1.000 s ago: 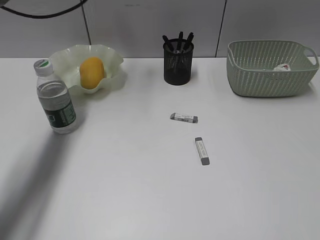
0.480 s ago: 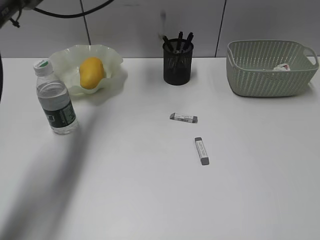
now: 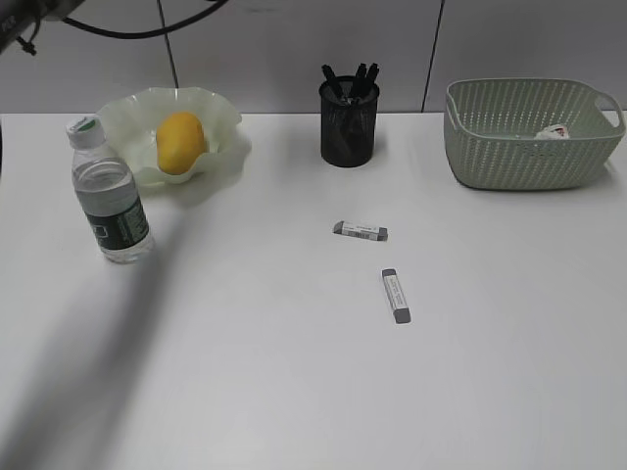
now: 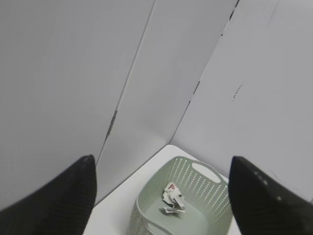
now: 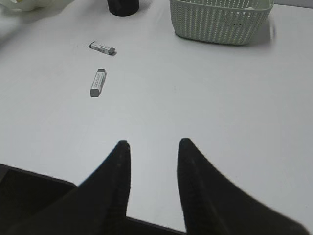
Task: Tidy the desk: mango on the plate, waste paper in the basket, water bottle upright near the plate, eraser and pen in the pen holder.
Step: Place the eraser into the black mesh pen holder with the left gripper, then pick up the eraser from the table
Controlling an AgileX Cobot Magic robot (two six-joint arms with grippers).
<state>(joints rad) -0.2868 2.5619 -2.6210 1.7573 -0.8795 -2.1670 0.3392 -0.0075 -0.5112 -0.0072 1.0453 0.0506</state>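
The mango (image 3: 180,142) lies in the pale green plate (image 3: 223,116) at the back left of the desk (image 3: 245,372). The water bottle (image 3: 110,196) stands upright in front of the plate. The black pen holder (image 3: 348,132) holds several pens (image 3: 353,76). Two grey erasers (image 3: 361,230) (image 3: 396,295) lie on the desk's middle. The waste paper (image 3: 554,131) lies in the basket (image 3: 529,147). My left gripper (image 4: 162,157) is open and empty, high up, facing the basket (image 4: 146,205) and the paper (image 4: 172,198). My right gripper (image 5: 154,142) is open and empty above the desk's front edge.
The right wrist view shows both erasers (image 5: 102,47) (image 5: 98,82), the basket (image 5: 220,22) and the pen holder's base (image 5: 123,6) far ahead. Part of the left arm with a cable (image 3: 24,20) shows at the top left. A tiled wall stands behind the desk.
Part of the left arm has come into view at the top left and its shadow has swung across the desk's left side. A pen in the holder has shifted and come to rest.
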